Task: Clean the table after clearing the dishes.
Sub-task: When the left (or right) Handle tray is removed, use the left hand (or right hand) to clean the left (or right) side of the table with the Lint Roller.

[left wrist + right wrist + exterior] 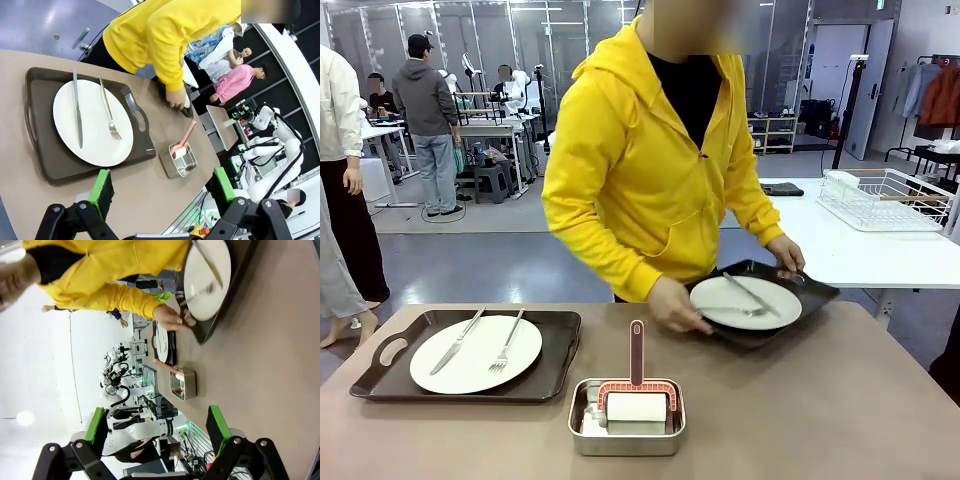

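Both my grippers hang wide open and empty over the near side of the table (pixel 860 410). Through the left wrist camera, the left gripper (pixel 163 186) has the first tray (pixel 50 165) ahead of it, off beyond one green pad. The tray lies flat on the table and carries a white plate (pixel 92 135) with a knife (pixel 76 110) and a fork (pixel 107 112) side by side on it, clear of my fingers. A small steel tin (pixel 166 162) holding a red-handled roller (pixel 186 136) sits just past the gap between the fingers. Through the right wrist camera, the right gripper (pixel 156 424) faces bare tabletop. The second tray (pixel 215 325) with its plate (pixel 207 280) lies well apart from it at the far edge. A person in a yellow hoodie grips that tray with one hand (pixel 675 305) and the other hand (pixel 786 253).
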`<state>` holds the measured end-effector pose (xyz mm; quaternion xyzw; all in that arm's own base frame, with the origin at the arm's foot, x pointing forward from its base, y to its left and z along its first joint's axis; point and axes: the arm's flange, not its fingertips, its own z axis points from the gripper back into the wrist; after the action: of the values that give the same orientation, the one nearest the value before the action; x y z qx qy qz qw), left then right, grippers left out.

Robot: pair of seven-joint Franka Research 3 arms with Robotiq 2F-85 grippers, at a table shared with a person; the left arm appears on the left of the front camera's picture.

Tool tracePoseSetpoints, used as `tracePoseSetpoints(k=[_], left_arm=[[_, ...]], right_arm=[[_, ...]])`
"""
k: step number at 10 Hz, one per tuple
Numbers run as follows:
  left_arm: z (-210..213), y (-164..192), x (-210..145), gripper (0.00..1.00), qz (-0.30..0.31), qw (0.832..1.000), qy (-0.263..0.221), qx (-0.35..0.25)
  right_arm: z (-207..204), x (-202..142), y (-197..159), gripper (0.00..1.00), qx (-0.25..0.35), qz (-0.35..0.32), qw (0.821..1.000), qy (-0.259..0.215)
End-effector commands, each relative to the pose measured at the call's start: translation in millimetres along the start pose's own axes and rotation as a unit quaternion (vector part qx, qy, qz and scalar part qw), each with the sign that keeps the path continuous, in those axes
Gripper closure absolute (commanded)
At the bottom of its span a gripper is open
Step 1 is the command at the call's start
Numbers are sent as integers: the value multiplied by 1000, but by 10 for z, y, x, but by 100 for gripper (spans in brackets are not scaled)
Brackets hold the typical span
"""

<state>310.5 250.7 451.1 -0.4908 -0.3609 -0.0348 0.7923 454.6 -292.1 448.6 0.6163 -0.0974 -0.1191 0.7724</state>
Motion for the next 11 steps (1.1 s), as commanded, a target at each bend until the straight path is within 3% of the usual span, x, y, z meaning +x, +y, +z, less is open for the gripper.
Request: tracePoseSetpoints(k=[1, 8, 11], left_arm=[[20, -13, -5, 0, -3, 1000, -4, -6], [20, -13, -5, 0, -3, 1000, -4, -6], [20, -13, -5, 0, -3, 1000, -4, -6]], right_arm=[[5, -16, 17, 0, 1, 3, 1000, 3], [0, 0, 0, 0, 0, 0, 1000, 0], [-573, -204, 377, 0, -68, 105, 992, 31]])
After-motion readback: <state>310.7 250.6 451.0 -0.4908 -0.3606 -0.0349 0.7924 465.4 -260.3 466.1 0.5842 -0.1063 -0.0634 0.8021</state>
